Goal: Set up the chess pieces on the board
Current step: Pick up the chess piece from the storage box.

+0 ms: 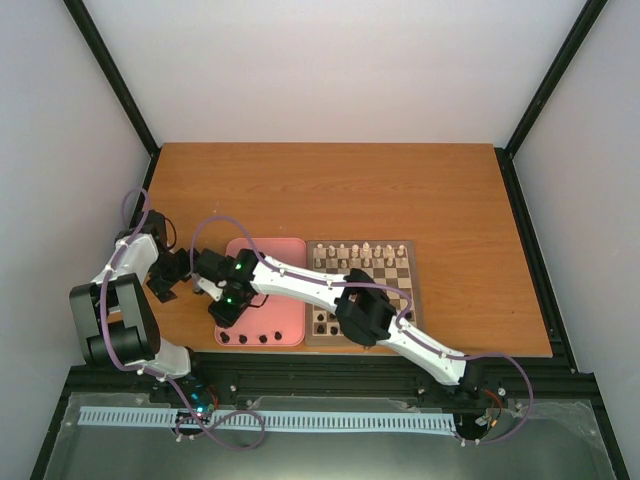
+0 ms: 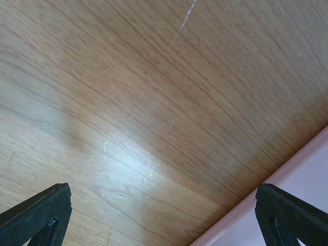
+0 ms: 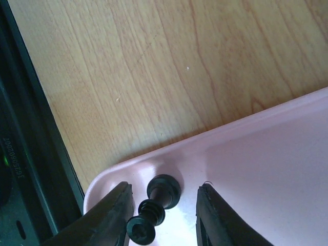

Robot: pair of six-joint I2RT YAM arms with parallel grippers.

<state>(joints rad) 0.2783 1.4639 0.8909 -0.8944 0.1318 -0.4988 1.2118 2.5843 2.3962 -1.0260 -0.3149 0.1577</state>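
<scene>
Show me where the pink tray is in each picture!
Top view: the pink tray lies just left of the chessboard, near the front edge.
Left wrist view: only the tray's edge shows, in the bottom right corner.
Right wrist view: the tray fills the bottom right.
Shared landmark: the wooden table, running along the tray's rim in all three.

We see the checkered board (image 1: 395, 278) lying flat, pale pieces (image 1: 368, 250) along its far row. Dark pieces (image 1: 262, 338) line the near edge of the pink tray (image 1: 285, 250), one dark piece (image 3: 154, 207) in its corner.

Probably lab, black-framed enclosure (image 1: 112, 75) (white walls (image 1: 330, 70))
</scene>
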